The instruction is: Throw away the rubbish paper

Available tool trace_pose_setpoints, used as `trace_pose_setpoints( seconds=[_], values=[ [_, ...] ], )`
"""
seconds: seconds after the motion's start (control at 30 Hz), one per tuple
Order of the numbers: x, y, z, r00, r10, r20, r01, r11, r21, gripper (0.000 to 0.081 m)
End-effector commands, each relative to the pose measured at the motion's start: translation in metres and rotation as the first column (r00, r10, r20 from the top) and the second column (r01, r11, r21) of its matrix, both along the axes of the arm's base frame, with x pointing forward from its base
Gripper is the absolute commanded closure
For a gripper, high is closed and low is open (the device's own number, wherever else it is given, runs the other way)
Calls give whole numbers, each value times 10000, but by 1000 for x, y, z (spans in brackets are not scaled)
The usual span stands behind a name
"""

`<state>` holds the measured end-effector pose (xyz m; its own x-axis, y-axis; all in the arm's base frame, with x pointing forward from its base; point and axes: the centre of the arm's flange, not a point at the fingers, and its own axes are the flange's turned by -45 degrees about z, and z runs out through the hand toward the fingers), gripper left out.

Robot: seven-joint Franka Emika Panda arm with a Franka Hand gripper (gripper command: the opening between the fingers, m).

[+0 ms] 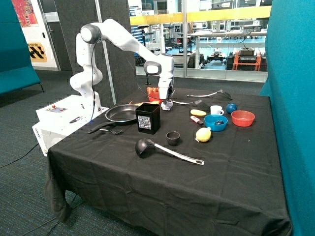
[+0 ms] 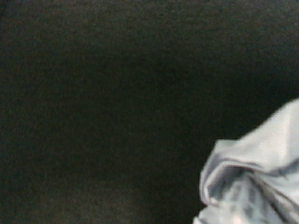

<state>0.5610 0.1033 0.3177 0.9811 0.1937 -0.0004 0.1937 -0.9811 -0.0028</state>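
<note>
One crumpled wad of white rubbish paper [image 1: 169, 105] lies on the black tablecloth, just behind the black square bin [image 1: 147, 118]. My gripper [image 1: 167, 100] is lowered straight onto this wad, right above and around it. In the wrist view the wad [image 2: 254, 182] fills one corner at very close range, with bare black cloth [image 2: 117, 102] over the rest. The gripper itself does not show in the wrist view. A second wad is not in view.
A frying pan [image 1: 123, 114] lies beside the bin, an orange container [image 1: 153, 93] behind the gripper. Nearby are a white cup [image 1: 215, 110], blue bowl [image 1: 215, 122], red bowl [image 1: 242, 118], yellow lemon-like object [image 1: 203, 134], small black cup [image 1: 173, 138] and black ladle [image 1: 147, 146].
</note>
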Motion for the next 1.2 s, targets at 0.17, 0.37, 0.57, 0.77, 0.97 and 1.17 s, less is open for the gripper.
trace_pose_setpoints(
  seconds=[0.17,0.37,0.57,0.77,0.97,1.17],
  values=[
    [8,7,-11,9997,258,9,-258,9997,-27,95],
    [18,4,-10,9991,414,9,-414,9991,-27,94],
    [22,2,-10,9989,463,9,-463,9989,-27,96],
    [17,2,-16,9986,521,9,-521,9986,-27,96],
    [10,4,-20,9983,584,9,-584,9983,-27,96],
    [12,5,-22,9982,597,9,-597,9982,-27,107]
  ],
)
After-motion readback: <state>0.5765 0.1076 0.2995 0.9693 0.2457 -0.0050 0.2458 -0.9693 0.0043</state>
